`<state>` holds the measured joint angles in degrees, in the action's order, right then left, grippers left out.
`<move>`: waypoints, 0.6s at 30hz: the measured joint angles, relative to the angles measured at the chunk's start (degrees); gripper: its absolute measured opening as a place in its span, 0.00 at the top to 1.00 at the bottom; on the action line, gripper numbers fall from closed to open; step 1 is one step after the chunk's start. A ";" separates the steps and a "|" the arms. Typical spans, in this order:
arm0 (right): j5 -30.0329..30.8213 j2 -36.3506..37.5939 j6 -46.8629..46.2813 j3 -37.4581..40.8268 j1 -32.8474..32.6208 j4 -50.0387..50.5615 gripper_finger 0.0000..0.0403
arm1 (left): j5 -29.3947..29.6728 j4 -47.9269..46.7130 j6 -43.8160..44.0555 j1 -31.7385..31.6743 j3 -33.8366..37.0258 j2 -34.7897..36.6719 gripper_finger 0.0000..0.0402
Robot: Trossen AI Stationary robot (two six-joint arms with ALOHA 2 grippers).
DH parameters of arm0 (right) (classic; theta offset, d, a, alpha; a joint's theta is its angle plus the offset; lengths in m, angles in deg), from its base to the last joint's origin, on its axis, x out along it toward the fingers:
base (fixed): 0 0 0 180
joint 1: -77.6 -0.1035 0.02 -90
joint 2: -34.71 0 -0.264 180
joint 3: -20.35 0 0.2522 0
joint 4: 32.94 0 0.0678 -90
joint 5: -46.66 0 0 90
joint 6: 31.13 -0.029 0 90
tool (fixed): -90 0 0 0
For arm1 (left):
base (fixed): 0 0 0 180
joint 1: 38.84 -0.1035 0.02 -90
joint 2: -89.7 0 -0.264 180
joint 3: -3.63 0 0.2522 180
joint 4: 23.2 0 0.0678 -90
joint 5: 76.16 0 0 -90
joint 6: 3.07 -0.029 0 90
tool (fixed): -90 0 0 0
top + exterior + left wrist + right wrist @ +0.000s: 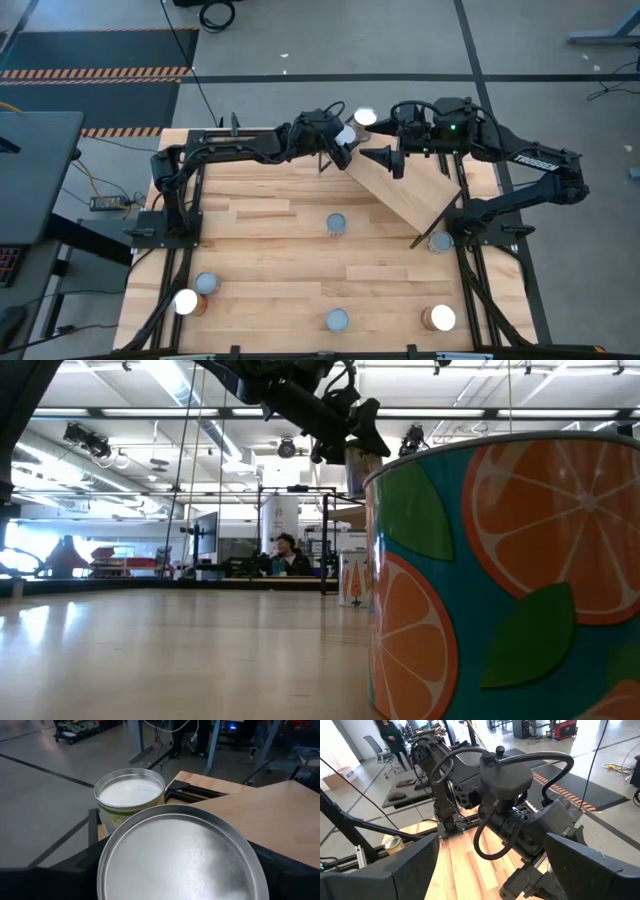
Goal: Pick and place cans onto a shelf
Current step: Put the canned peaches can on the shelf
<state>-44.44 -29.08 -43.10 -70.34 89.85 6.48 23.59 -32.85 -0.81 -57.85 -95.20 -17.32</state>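
My left gripper is shut on a can with a silver top, held high over the far left end of the shelf, a light-wood plank on a black frame. A second can with a white top stands just beyond it, by the shelf's far corner. My right gripper is open and empty over the shelf, close beside the left gripper; in its wrist view its fingers stand wide apart facing the left wrist. In the low view the held can hangs well above the table. My left gripper has the can between its two fingers, one on each side of the can's wall; a finger shows beside the rim. The can's wide top hides the place of contact. The can stands upright, top up, lifted clear of the table.
Several cans stand on the wooden tabletop: one mid-table, one by the shelf's near right leg, two at the near left, two near the front edge. An orange-print can fills the low view's right.
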 joint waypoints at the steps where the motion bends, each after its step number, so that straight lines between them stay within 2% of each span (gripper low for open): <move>1: 0.00 0.00 0.01 0.00 0.00 -0.14 0.09 | 0.09 -0.02 0.08 0.00 0.01 0.00 0.23; 8: 1.37 0.00 0.13 0.00 0.48 -0.55 0.09 | 0.55 -1.21 0.26 -0.04 0.01 0.00 0.24; 14: 3.32 0.00 -0.02 0.00 2.42 -1.77 0.09 | -0.10 -2.35 -0.12 0.00 0.10 0.00 0.10; 18: 3.50 0.00 0.09 0.00 3.53 -3.47 0.09 | 0.20 -1.02 -0.30 0.00 0.10 0.00 0.07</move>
<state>-40.95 -29.08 -43.01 -70.34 93.38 3.00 23.79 -33.87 -1.10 -57.85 -95.10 -17.32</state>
